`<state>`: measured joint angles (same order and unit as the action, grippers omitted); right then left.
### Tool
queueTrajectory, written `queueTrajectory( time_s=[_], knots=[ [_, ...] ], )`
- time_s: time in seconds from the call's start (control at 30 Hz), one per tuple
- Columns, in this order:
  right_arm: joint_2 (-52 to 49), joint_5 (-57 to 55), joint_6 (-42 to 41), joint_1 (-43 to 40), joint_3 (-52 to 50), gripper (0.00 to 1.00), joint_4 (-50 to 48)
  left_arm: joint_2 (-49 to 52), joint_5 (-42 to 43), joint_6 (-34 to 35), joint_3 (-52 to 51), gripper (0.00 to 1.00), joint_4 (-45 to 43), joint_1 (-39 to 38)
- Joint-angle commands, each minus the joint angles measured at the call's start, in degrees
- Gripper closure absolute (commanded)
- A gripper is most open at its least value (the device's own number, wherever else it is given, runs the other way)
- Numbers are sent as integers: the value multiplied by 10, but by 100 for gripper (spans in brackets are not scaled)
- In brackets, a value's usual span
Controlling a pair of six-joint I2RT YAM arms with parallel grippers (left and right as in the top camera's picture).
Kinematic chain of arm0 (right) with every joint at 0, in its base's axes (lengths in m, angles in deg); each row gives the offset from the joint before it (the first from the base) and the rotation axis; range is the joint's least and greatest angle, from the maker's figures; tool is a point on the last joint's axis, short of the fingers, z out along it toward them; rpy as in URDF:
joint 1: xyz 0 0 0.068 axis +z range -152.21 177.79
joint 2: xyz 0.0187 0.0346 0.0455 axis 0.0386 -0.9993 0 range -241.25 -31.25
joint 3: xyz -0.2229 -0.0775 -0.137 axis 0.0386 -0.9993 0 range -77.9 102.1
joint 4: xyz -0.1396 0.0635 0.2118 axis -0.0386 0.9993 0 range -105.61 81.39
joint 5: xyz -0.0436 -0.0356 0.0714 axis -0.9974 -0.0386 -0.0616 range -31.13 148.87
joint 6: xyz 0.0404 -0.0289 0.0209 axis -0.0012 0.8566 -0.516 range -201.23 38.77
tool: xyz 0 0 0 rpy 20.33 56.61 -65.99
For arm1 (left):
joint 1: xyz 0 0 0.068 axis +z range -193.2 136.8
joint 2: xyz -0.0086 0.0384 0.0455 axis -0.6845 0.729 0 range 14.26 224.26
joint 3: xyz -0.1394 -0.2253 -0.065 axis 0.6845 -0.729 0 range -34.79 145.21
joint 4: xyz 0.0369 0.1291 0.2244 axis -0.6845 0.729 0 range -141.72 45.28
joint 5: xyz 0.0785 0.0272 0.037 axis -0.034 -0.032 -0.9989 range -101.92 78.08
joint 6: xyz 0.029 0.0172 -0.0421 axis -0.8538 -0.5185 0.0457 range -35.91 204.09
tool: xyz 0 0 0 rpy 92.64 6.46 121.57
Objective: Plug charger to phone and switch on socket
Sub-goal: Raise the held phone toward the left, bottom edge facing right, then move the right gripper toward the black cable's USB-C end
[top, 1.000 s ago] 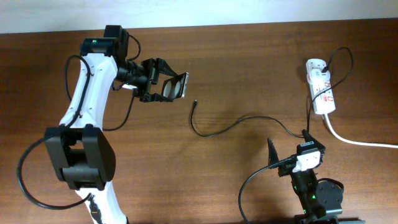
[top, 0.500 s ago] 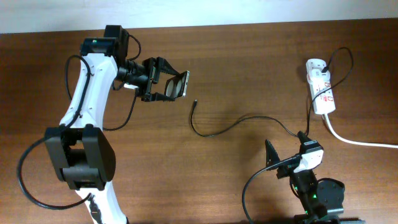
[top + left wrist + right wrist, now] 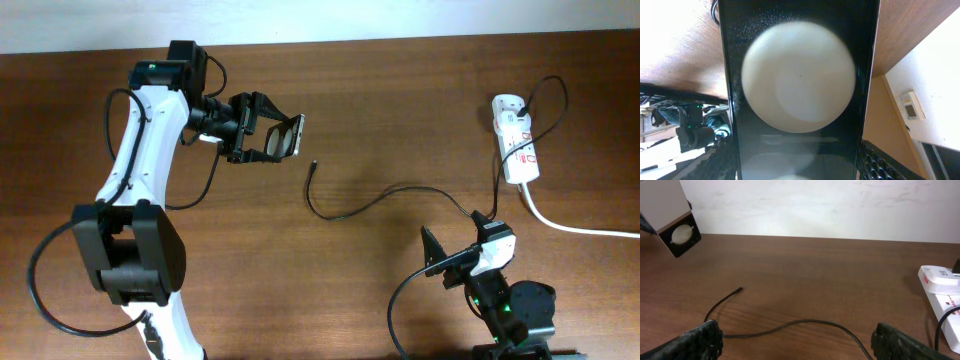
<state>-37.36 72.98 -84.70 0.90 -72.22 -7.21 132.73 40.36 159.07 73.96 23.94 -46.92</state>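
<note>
The left claw is clenched on the phone, holding it tilted up off the table at the far left. In the left wrist view the glossy black screen fills the frame, mirroring a round pale lamp. No text on it can be read.

The charger lies loose on the wood. Its small tip sits just right of the phone and nearer, not touching it, well apart from both claws. From there the thin black cable curves right, passes close by the right claw, then rises to the socket at the far right.

The right claw is released, fingers spread wide and well above the table at the near right, gripping nothing. The cable crosses the table just ahead of it.

The socket is white with red marks too small to read. A thick white cord leaves its near end.

The table is dark brown wood against a plain white wall.
</note>
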Motion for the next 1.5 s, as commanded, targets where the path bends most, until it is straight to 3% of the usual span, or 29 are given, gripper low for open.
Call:
queueTrajectory(
  time_s=[0.0,0.57,0.93,1.13,1.27,1.47],
  knots=[
    [-2,7,-7,2,16,1,-2,-32,18,-9,14,100,1,2],
    [-7,46,-46,2,42,1,10,-32,18,-9,14,100,1,2],
    [-90,48,-45,2,119,1,72,-32,18,-9,14,100,1,2],
    [-171,48,-43,-6,184,1,121,-32,17,-9,14,100,1,2],
    [-280,51,-43,-50,309,1,254,-32,18,-9,14,100,1,2],
    [-425,181,-43,-104,388,1,308,-32,17,-9,14,100,1,2]
  ],
)
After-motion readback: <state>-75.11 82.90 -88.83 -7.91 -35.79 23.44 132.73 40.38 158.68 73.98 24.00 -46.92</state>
